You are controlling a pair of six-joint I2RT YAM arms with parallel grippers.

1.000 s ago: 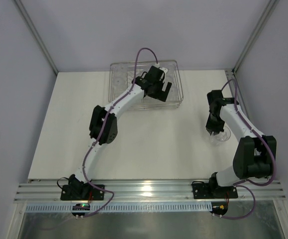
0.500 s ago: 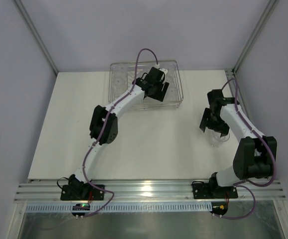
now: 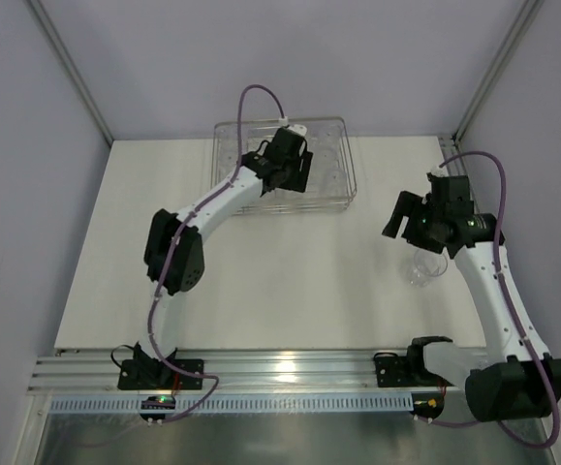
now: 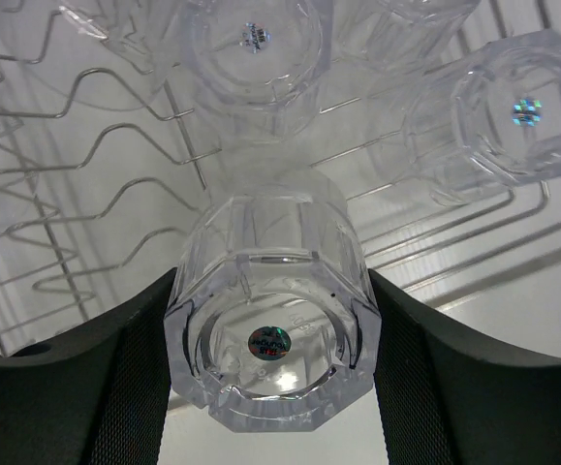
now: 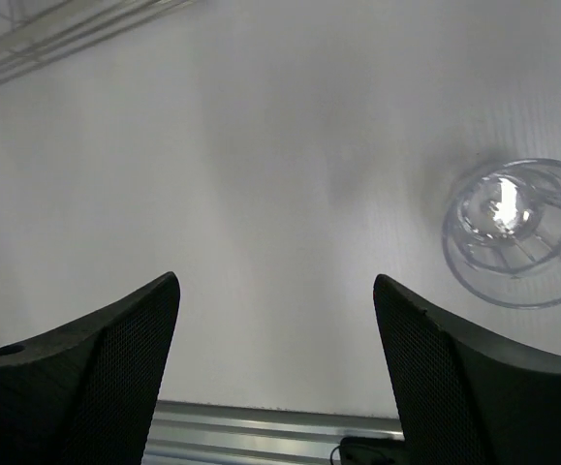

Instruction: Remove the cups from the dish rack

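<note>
My left pincer [image 4: 272, 325] is over the dish rack [image 4: 67, 184], which sits at the far edge of the table [image 3: 290, 291], about mid-way along. It is pinching the held cup [image 4: 270, 291], one finger on each side, with the cup's stickered base facing my wrist. Several more cups [image 4: 256, 48] stand in the rack just beyond it. My right pincer [image 5: 275, 281] is spread wide with nothing between the fingers, above the table near its right edge. The loose cup [image 5: 517, 232] stands on the table close by, clear of both fingers.
</note>
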